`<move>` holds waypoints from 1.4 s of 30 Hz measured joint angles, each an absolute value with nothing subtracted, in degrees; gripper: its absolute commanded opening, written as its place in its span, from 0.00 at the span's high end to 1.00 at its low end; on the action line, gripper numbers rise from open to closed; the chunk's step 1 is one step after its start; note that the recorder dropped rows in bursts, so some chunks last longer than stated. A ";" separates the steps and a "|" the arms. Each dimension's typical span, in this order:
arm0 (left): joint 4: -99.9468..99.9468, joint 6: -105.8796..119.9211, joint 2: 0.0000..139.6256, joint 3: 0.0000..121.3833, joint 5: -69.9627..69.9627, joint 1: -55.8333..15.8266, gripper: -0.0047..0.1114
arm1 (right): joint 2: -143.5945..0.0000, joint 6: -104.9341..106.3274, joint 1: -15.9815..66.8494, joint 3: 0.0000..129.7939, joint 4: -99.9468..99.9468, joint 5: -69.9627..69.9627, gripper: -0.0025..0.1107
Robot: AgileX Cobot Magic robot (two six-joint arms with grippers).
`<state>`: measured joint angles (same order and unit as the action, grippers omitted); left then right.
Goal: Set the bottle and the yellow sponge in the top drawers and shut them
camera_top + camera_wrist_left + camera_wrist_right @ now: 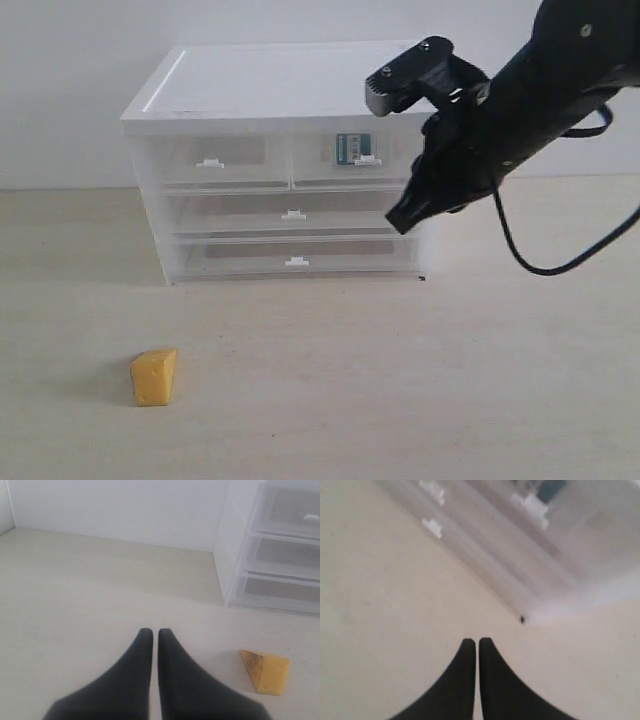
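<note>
The yellow sponge (pixel 153 376) lies on the table at the front left, well apart from the cabinet. In the left wrist view the sponge (pixel 265 671) sits a little to one side of my left gripper (pixel 150 632), which is shut and empty above the table. The bottle (pixel 351 148) shows by its teal label inside the right top drawer (pixel 315 165). That drawer and the left top drawer (pixel 215 150) both look pushed in. My right gripper (pixel 400 222) hangs shut and empty just off the cabinet's right front corner; the right gripper (pixel 472 642) points at the tabletop.
The white-topped cabinet (pixel 270 85) stands at the back against the wall. Below the top drawers are two full-width clear drawers (pixel 292 222), both pushed in. The right arm's black cable (pixel 530 262) loops down at the right. Bare tabletop (pixel 400 380) stretches in front.
</note>
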<state>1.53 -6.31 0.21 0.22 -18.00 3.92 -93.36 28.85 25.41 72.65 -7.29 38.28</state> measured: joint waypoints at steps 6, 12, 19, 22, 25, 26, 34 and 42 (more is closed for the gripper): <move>1.53 -6.31 0.21 0.22 -18.00 3.92 0.92 | -86.79 24.07 17.80 72.65 -4.60 53.52 0.98; 1.53 -6.31 0.21 0.22 -18.00 3.92 0.92 | -77.13 18.53 7.46 72.65 -4.11 55.23 0.98; 1.53 -6.31 0.21 0.22 -18.00 3.92 0.92 | -63.97 16.50 4.18 65.44 -4.18 43.78 0.98; 1.53 -6.31 0.21 0.22 -18.00 3.92 0.92 | -58.71 16.24 4.06 57.53 -4.31 34.67 0.98; 1.53 -6.31 0.21 0.22 -18.00 3.92 0.92 | -53.34 15.77 4.06 51.00 -4.42 27.06 0.98; 1.53 -6.31 0.21 0.22 -18.00 3.92 0.92 | -51.63 15.77 4.06 49.05 -4.53 24.88 0.98; 1.53 -6.31 0.21 0.22 -18.00 3.92 0.92 | -40.87 15.65 4.06 36.33 -8.58 12.12 0.98; 1.53 -6.31 0.21 0.22 -18.00 3.92 0.92 | -33.28 15.55 4.06 28.05 -9.46 9.00 0.98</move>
